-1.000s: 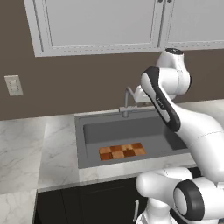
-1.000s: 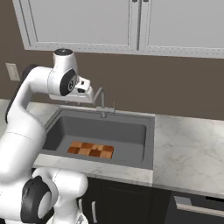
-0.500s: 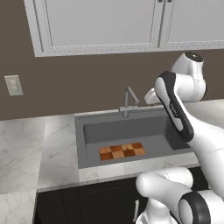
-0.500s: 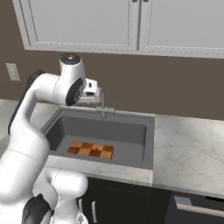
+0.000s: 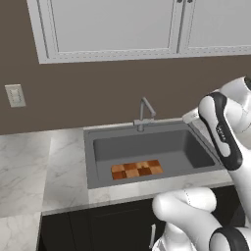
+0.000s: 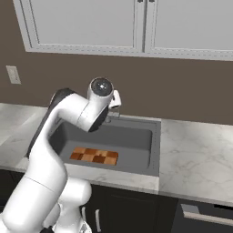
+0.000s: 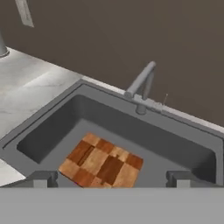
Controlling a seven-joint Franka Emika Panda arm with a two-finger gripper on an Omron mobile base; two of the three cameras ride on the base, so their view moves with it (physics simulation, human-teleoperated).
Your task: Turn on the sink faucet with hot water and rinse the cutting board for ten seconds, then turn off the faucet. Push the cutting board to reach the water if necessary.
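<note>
Count: one sink, one cutting board, one faucet, one gripper, two cabinet doors, one wall plate.

Sink: single dark grey basin set in a marble counter, wide rim on all sides. In the left base view the counter runs broad toward 9 o'clock of the basin; in the right base view it runs broad toward 3 o'clock.

Cutting board: lies flat on the basin floor, near the front wall, left of centre along it. Bare floor lies open at 9, 12 and 3 o'clock of the board; the largest free stretch is at 3.

Faucet: stands on the back rim at 12 o'clock of the board, spout angled out over the basin.

Gripper: jaws spread wide, holding nothing, above the basin's front; the fingertips frame the board in the hand view.
</note>
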